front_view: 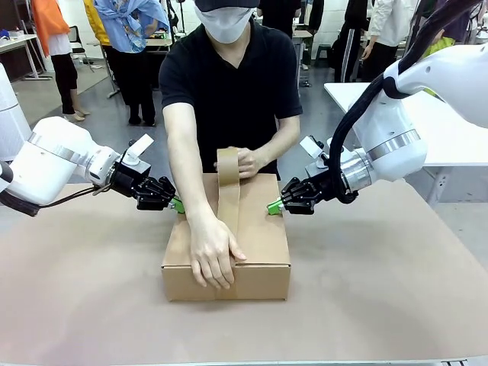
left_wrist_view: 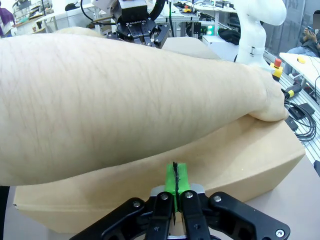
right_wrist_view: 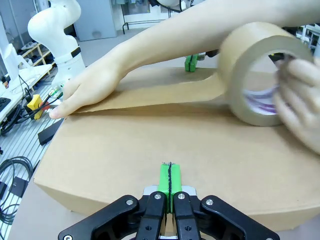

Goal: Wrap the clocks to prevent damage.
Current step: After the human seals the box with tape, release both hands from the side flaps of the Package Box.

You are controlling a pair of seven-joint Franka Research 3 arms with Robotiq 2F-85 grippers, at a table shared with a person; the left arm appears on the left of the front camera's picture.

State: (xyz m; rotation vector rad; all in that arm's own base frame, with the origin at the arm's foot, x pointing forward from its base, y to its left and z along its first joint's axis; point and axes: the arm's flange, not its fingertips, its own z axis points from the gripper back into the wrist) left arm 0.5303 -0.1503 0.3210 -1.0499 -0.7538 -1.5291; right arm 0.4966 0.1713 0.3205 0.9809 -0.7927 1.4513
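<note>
A closed cardboard box (front_view: 263, 229) lies mid-table; the clocks are hidden. My left gripper (front_view: 177, 205) is shut, its green tips against the box's left side (left_wrist_view: 250, 150). My right gripper (front_view: 273, 206) is shut too, tips at the box's right top edge (right_wrist_view: 150, 145). A person holds a strip of brown tape down at the box's front with one hand (front_view: 213, 255) and grips the tape roll (front_view: 227, 165) at the back with the other. That forearm (left_wrist_view: 125, 100) crosses just above my left gripper (left_wrist_view: 175, 177). The roll (right_wrist_view: 255, 75) stands beyond my right gripper (right_wrist_view: 170, 177).
The box rests on a brown table cover (front_view: 381, 297) with free room on both sides and in front. A white table (front_view: 450, 130) stands at the back right. Cables (right_wrist_view: 15, 170) lie along the table's edge.
</note>
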